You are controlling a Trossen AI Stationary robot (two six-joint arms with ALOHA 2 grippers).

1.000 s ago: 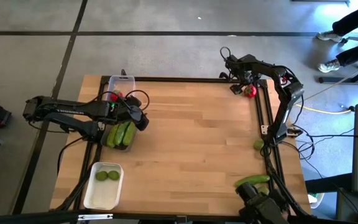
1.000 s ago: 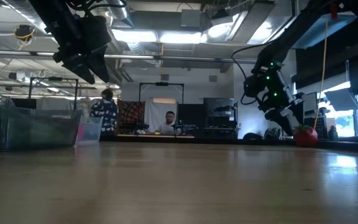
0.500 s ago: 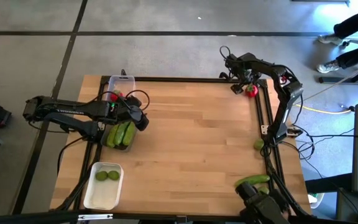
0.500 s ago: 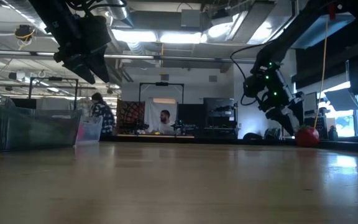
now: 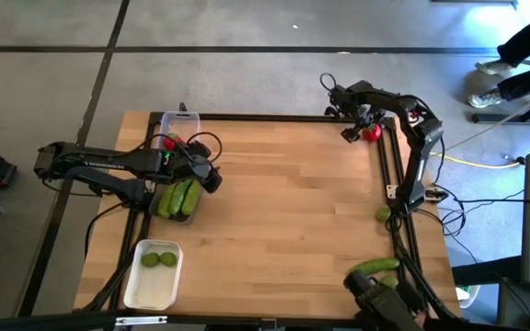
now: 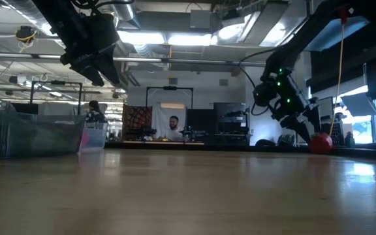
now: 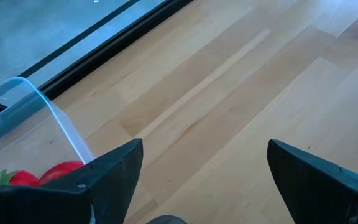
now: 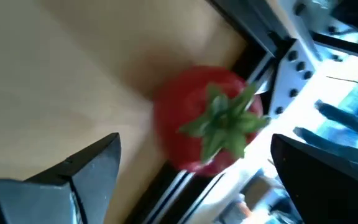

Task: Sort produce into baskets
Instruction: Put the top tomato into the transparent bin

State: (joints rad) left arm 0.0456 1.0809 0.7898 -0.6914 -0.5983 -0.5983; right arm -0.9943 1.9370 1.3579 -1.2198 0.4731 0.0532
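Fingers of the right gripper (image 5: 355, 130) were spread wide apart, with nothing held between them. It sat low at the far right corner of the surface (image 5: 283, 211), just beside a red tomato (image 5: 371, 132) with a green top. In the right wrist view the tomato (image 8: 210, 124) lay between the two dark fingers (image 8: 67, 174), right by the black rail at the edge of the surface. In the low view the same tomato (image 6: 320, 143) sat on the wood, close to the right gripper (image 6: 299, 127).

Over on the left side, the left gripper (image 5: 208, 175) hung above the wood with its fingers spread wide too, and it held nothing. It was near the baskets. A clear basket (image 5: 178, 128) at the far left edge had red tomatoes in it, and the left wrist view showed its see-through wall (image 7: 48, 115) with a tomato (image 7: 61, 169) inside. Just next to the left gripper, a second clear basket (image 5: 180, 199) held long green cucumbers (image 5: 177, 197). A white basket (image 5: 155, 276) stood at the near left corner with two green limes (image 5: 157, 260) in it.

One lime (image 5: 382, 213) lay at the right edge of the surface, and a cucumber (image 5: 375, 266) lay nearer the front on that same side.

Far behind, in the low view, a person (image 6: 173, 128) sat in the room
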